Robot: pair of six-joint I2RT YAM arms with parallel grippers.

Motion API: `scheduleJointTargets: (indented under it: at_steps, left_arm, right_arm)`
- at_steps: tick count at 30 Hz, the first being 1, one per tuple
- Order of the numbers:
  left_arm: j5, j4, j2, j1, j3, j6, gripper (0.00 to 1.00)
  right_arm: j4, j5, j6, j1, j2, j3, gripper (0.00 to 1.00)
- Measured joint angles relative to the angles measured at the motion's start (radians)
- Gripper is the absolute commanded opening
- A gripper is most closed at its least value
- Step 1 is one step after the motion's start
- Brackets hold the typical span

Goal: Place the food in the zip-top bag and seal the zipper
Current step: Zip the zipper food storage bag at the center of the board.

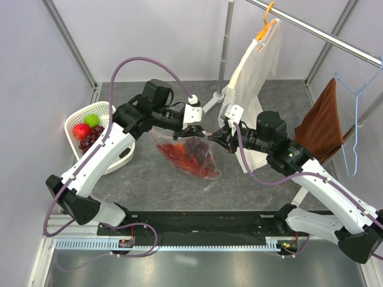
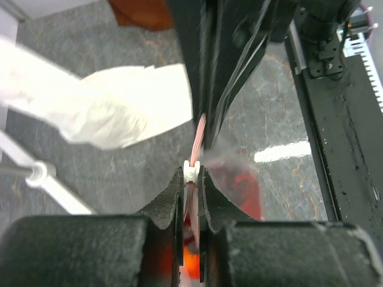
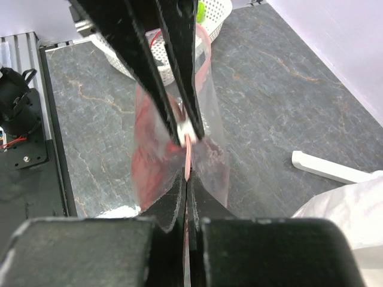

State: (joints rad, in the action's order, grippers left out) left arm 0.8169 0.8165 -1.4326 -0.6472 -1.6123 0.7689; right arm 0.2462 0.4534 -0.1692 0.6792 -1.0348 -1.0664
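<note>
The clear zip-top bag (image 1: 200,161) hangs over the table between my two grippers. Red chilli peppers (image 1: 178,154) and dark grapes (image 1: 194,145) lie inside it. My left gripper (image 1: 203,132) is shut on the pink zipper (image 2: 199,134), right at its white slider (image 2: 191,171). My right gripper (image 1: 218,139) is shut on the same pink strip (image 3: 189,156), just beside the left fingers (image 3: 170,89). The bag's body (image 3: 152,161) droops below. A red apple (image 1: 81,130), a green piece (image 1: 91,119) and more grapes (image 1: 90,142) lie in the white basket (image 1: 122,156).
A cream shirt (image 1: 254,66) hangs from an orange hanger on the rail at the back, close behind my right gripper. A brown towel (image 1: 323,122) and a blue hanger (image 1: 356,119) hang at the right. A metal pole (image 1: 226,48) stands behind.
</note>
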Motion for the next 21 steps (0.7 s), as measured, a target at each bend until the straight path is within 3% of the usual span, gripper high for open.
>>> scheduleJointTargets:
  at_steps: [21]
  left_arm:
    - [0.005, 0.224, 0.061, 0.413, 0.059, 0.134, 0.04]
  right_arm:
    - [-0.014, -0.064, 0.001, 0.001, 0.035, 0.018, 0.00]
